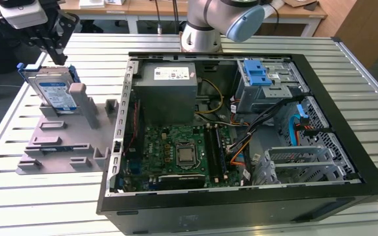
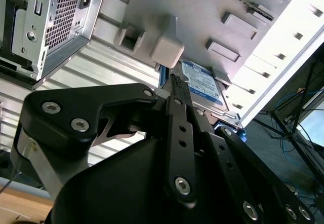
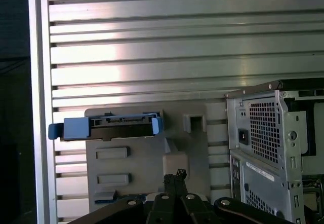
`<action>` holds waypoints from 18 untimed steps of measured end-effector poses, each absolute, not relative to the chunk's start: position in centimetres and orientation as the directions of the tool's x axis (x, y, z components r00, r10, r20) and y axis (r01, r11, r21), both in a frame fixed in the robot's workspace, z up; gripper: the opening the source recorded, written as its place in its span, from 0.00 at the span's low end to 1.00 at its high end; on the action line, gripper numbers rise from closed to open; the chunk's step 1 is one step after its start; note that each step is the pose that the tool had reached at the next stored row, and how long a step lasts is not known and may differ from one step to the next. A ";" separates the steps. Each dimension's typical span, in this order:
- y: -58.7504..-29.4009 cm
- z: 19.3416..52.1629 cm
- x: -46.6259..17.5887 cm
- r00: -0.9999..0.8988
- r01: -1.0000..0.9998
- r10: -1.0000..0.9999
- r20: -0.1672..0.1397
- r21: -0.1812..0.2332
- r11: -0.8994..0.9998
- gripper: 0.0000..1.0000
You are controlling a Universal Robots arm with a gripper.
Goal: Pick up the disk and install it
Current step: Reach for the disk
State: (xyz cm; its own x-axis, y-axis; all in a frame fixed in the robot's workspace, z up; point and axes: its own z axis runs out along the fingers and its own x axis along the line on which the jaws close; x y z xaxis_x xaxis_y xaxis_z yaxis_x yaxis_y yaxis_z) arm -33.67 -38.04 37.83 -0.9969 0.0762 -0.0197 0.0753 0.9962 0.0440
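The flat rectangular silver disk [image 1: 54,93], with a white-and-blue label and blue plastic rails, is seen standing upright on its edge in the grey plastic stand [image 1: 64,142] with upright posts. The stand is placed on the ribbed aluminium counter [image 1: 45,206], beside the open black computer case [image 1: 346,194], on the exterior view's left. The black end effector [image 1: 59,56] is held just above the disk's upper rail. In both wrist views its fingertips [image 2: 177,83] [image 3: 178,175] are seen pressed together, and nothing is clamped between them.
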 end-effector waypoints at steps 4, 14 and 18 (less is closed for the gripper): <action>-38.0 37.8 -33.8 -0.997 0.075 0.076 -0.020 0.044 0.996 0.11; -37.9 37.8 -34.0 -0.997 0.075 0.076 -0.020 0.044 0.996 0.11; -37.5 37.8 -34.5 -0.997 0.075 0.076 -0.020 0.044 0.996 0.11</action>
